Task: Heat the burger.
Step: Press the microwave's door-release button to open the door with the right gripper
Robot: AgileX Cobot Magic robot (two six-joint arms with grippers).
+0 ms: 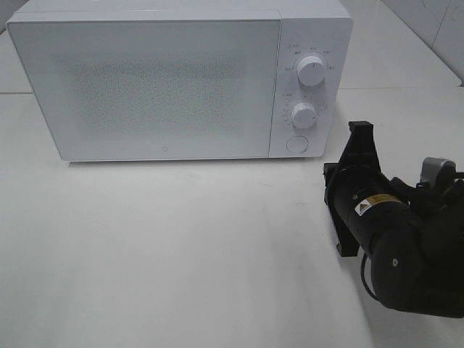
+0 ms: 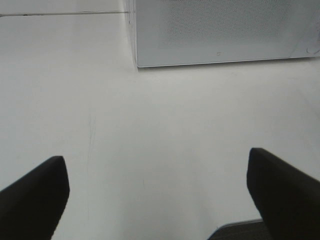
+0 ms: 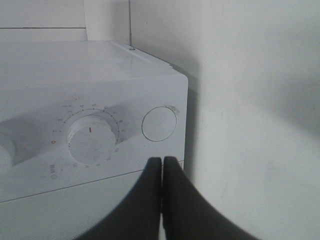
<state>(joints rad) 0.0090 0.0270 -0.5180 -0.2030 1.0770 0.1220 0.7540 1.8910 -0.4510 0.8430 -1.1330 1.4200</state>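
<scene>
Right gripper [image 3: 162, 161] closed, microwave dial [image 3: 90, 137] markings visible

Microwave [image 1: 180, 83] looks smooth white plastic (door [image 1: 145, 87] finely speckled); table [image 1: 181, 254] matt white.

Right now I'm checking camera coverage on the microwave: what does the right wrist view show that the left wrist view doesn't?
Only the right wrist view: the control panel's dial and round button, with the right claw shut, its fingers pressed together, pointing toward the panel.
Only the left wrist view: the left claw open, its fingers wide apart over the white table, and the door's dotted window.
Both: the white microwave. Neither claw holds anything.
</scene>
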